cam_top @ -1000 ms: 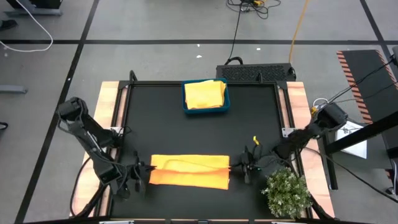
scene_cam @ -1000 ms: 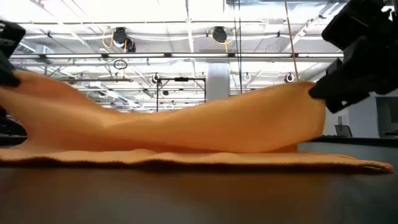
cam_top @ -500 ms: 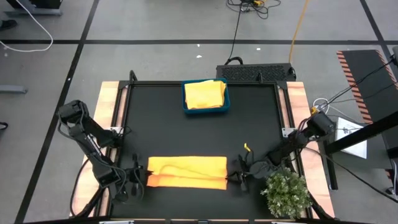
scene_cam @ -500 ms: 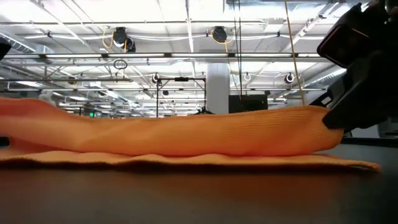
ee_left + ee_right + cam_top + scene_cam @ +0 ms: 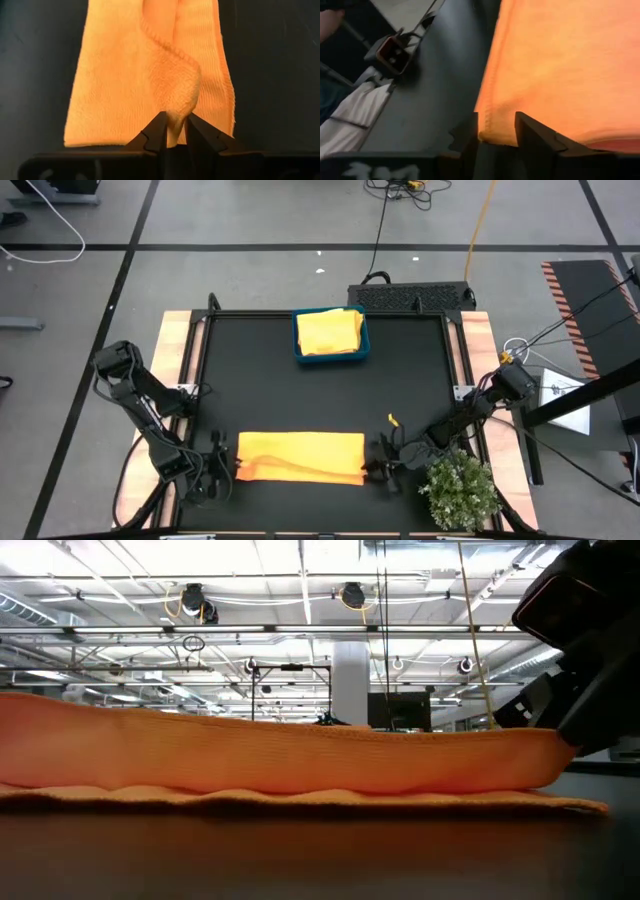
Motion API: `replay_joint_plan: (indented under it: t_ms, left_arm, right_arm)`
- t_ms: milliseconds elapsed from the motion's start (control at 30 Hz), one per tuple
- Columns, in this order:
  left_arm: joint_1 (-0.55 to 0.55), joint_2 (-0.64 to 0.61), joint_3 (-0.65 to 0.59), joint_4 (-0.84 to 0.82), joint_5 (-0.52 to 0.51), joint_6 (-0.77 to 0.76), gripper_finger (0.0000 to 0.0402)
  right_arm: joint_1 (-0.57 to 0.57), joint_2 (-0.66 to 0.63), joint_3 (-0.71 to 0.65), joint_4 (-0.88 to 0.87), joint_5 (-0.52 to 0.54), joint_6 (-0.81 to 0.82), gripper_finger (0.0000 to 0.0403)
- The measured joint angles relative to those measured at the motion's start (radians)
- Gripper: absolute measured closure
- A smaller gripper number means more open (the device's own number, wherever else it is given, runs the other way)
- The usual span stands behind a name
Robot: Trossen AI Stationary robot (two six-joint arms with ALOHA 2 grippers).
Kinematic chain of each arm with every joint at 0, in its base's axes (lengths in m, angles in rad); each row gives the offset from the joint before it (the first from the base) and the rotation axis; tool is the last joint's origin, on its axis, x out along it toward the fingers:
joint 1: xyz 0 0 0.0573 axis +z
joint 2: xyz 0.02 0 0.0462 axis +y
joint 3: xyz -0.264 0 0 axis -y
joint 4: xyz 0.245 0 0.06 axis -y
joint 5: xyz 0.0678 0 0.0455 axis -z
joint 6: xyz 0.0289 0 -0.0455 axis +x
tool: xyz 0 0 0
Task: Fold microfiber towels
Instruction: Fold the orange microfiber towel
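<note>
An orange towel (image 5: 300,457) lies folded in half near the table's front edge, its upper layer still raised above the lower one (image 5: 300,755). My left gripper (image 5: 222,470) is at the towel's left end, shut on a bunched bit of the upper layer (image 5: 176,131). My right gripper (image 5: 376,470) is at the towel's right end. It is open, and its fingers (image 5: 532,132) stand on either side of the towel's hemmed edge (image 5: 490,131). A yellow towel (image 5: 330,332) lies folded in the teal tray (image 5: 296,345) at the far middle. My left gripper pinches a bunched tuft of the upper layer's left end (image 5: 177,117) between its two fingers. The fingers come from the table's left, slanting down. The towel's lower layer lies flat and slack on the table.
A small bushy green plant (image 5: 462,490) stands at the near right corner, close behind my right gripper. The black mat has free room between the tray and the orange towel. Wooden strips run along the table's left and right sides.
Both grippers have moved toward the table's near edge and down, carrying the orange towel's raised layer with them. That layer arched above the table a second ago. It is now lower but still raised above the lower layer, and the towel is folded in half.
</note>
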Motion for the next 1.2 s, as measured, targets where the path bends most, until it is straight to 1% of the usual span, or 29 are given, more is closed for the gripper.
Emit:
replay_joint_plan:
  t_ms: [67,133,367,467,533,633,733,767,833,933,1000,1067,1133,1200]
  left_arm:
    - [0.0,0.0,0.0,0.003,0.02,-0.01,0.0331]
    - [0.0,0.0,0.0,0.006,0.045,-0.025,0.033]
    - [-0.001,0.0,0.0,0.007,0.144,-0.083,0.033]
    - [0.0,0.0,0.0,0.017,0.152,-0.123,0.033]
    - [0.008,0.0,0.0,0.061,0.153,-0.13,0.033]
    - [0.02,0.0,0.004,0.121,0.166,-0.103,0.033]
    - [0.033,-0.002,0.031,0.134,0.169,-0.072,0.033]
    - [0.038,-0.002,0.042,0.135,0.163,-0.066,0.033]
    - [0.047,-0.002,0.06,0.138,0.115,-0.067,0.033]
    - [0.073,-0.002,0.065,0.191,0.022,-0.047,0.033]
    - [0.092,0.004,0.065,0.222,-0.021,-0.018,0.033]
    - [0.111,0.016,0.065,0.245,-0.046,-0.005,0.033]
    - [0.131,0.032,0.065,0.267,-0.068,-0.02,0.033]
    - [0.141,0.048,0.065,0.29,-0.133,-0.061,0.033]
  right_arm:
    - [0.0,0.0,0.0,0.001,-0.031,0.001,0.027]
    - [0.0,0.0,0.0,0.0,-0.039,0.007,0.0264]
    - [0.001,0.0,0.0,0.001,-0.066,0.02,0.0262]
    - [0.0,0.0,0.0,0.001,-0.092,0.035,0.0262]
    - [-0.007,-0.003,0.0,-0.001,-0.118,0.061,0.0261]
    - [-0.011,-0.026,0.0,-0.007,-0.118,0.076,0.0261]
    - [-0.011,-0.07,0.0,-0.015,-0.12,0.067,0.0261]
    - [-0.011,-0.089,0.0,-0.023,-0.119,0.065,0.0261]
    - [-0.014,-0.129,0.0,-0.061,-0.092,0.064,0.0261]
    - [-0.028,-0.177,0.0,-0.129,0.019,0.054,0.0261]
    - [-0.044,-0.183,0.0,-0.142,0.071,0.041,0.0261]
    - [-0.059,-0.182,0.0,-0.146,0.091,0.03,0.0261]
    - [-0.076,-0.181,0.0,-0.15,0.1,0.028,0.0261]
    - [-0.087,-0.179,0.0,-0.163,0.13,0.025,0.0261]
